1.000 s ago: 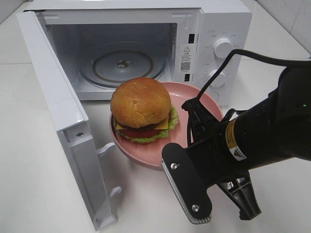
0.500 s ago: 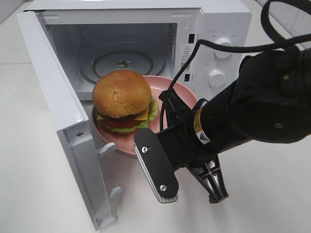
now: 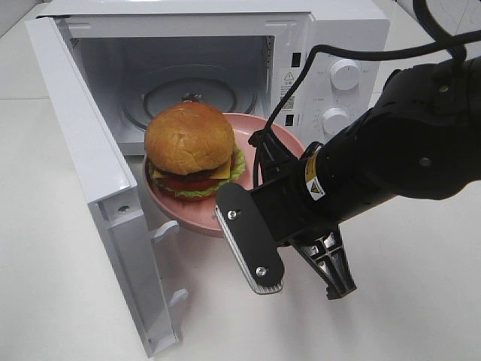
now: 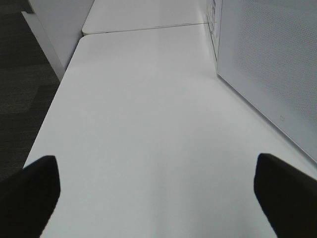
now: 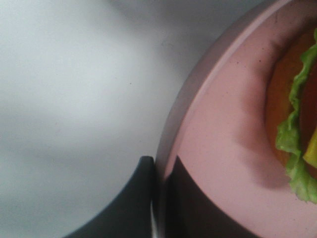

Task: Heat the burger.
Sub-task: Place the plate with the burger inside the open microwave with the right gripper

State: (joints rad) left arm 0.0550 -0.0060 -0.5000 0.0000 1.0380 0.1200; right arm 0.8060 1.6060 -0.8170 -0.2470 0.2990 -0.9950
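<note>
We see the burger [image 3: 192,150] standing upright and whole: a domed, golden-brown top bun with a faintly mottled crust over a dark patty, a yellow cheese corner poking out, a red tomato slice and a frill of green lettuce at the base. It sits on the plate [image 3: 197,218] off-centre, close to the plate's left and near edges and well apart from its right edge, where a broad crescent of pink shows bare. Burger and plate are at the mouth of the open microwave [image 3: 331,45] – not yet inside.
</note>
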